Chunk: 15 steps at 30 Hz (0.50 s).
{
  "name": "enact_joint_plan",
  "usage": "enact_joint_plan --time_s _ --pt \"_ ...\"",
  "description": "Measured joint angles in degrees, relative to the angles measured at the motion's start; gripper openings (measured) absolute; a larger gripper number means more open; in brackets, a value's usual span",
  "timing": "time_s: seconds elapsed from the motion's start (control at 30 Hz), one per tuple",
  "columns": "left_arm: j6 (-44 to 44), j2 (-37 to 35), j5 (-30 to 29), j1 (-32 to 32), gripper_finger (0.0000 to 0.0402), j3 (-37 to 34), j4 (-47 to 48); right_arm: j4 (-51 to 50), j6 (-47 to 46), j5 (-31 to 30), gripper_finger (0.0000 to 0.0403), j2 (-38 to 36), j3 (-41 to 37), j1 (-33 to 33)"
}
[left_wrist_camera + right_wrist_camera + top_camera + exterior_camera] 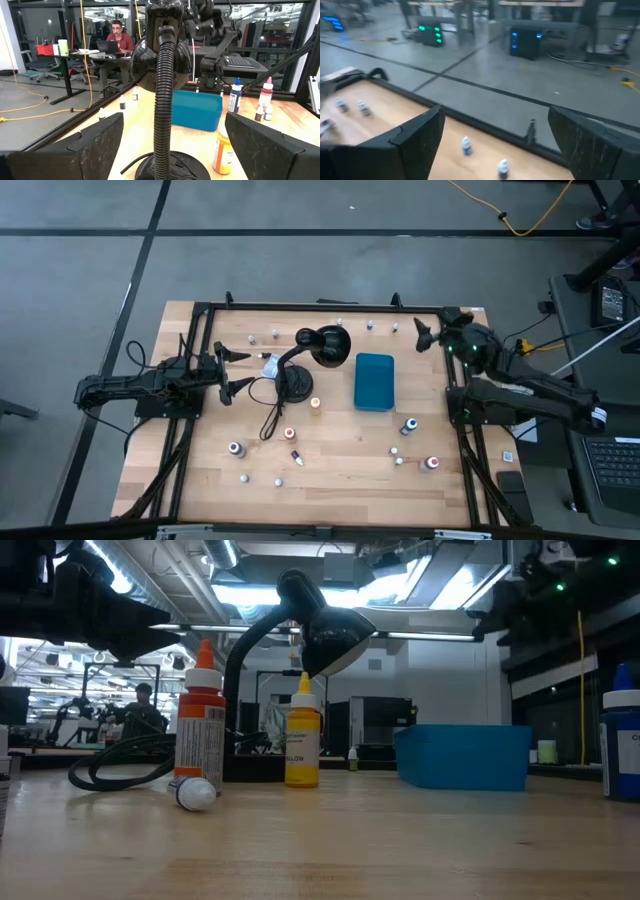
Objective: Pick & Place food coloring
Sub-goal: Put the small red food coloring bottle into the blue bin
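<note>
Looking straight down, the wooden table [330,470] carries small food coloring bottles scattered widely; about sixteen can be counted, though several are mere specks and the exact number is uncertain. Five sit along the far edge, including one [370,326] beyond the teal box [375,381]. One with a yellow body [315,405] stands just beside the lamp base. Three lie near the middle, among them a red-capped one [290,434]. Three more are toward the near left edge, such as one [235,449], and four are on the right half, including a blue one [409,426] and a red one [432,463]. Labels cannot be read from above.

The black desk lamp [322,347] stands in the centre, its cord looping across the wood. From the level view it hides part of the scene behind it, and only a few bottles show there, including an orange-capped upright one [200,720], a white cap lying beside it, a yellow one [302,732], and a blue one [621,745] cut off by the frame edge.

The left gripper [236,370] hovers at the left side with its fingers spread apart, holding nothing. The right gripper [423,334] sits at the far right corner, fingers likewise apart and empty. A person [116,40] sits at a desk beyond the table.
</note>
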State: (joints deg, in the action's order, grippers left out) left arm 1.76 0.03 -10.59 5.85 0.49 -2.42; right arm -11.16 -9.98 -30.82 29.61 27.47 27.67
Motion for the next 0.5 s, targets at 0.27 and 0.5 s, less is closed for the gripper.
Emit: enact_joint_plan --time_s 0.27,0.5 --pt "0.0 0.0 0.0 0.0 0.0345 0.0 0.0 -8.6 -3.1 1.9 0.0355 15.2 16.3 7.3" --pt "0.0 0.0 0.0 0.0 0.0345 0.0 0.0 -19.5 -7.2 11.5 0.0355 29.1 31.1 15.2"
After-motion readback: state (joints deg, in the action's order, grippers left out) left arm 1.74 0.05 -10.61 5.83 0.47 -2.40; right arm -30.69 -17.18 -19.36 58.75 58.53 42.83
